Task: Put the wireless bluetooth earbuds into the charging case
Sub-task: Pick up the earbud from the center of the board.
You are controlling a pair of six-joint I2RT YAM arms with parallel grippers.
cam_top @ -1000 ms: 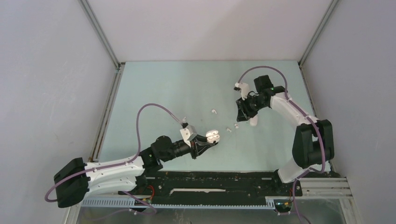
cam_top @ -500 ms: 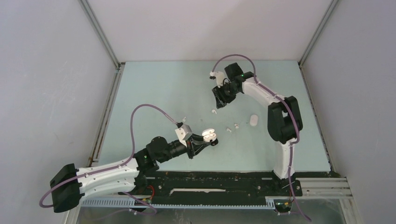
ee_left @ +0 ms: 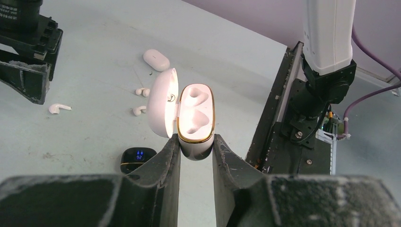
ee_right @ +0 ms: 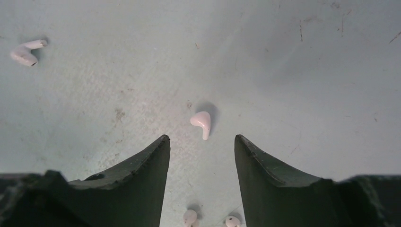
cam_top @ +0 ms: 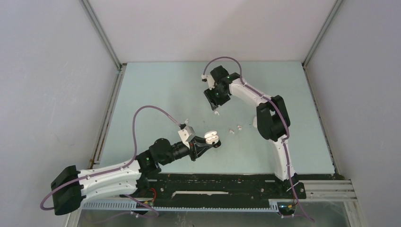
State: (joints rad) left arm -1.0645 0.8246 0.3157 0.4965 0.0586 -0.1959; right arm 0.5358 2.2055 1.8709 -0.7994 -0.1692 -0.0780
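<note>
My left gripper point(cam_top: 211, 141) point(ee_left: 196, 143) is shut on the base of an open white charging case point(ee_left: 196, 116) with a gold rim. Its lid point(ee_left: 162, 108) is swung to the left and both pockets are empty. My right gripper point(cam_top: 215, 100) point(ee_right: 202, 140) is open and empty, low over the table. A white stemmed earbud point(ee_right: 202, 122) point(cam_top: 216, 113) lies just ahead of its fingertips, untouched. Two more white earbuds point(cam_top: 231, 131) point(cam_top: 239, 127) lie between the arms and also show in the left wrist view point(ee_left: 139, 110) point(ee_left: 142, 91).
A closed white case point(ee_left: 156, 59) point(cam_top: 256, 123) lies by the right arm. A black case point(ee_left: 137, 160) with a blue display sits under my left gripper. Another white earbud point(ee_right: 24, 52) lies at the far left in the right wrist view.
My right arm has swung left and slightly forward, away from the closed white case, to hover over the lone earbud. My left arm shifted slightly a second ago, then held still with the open case.
</note>
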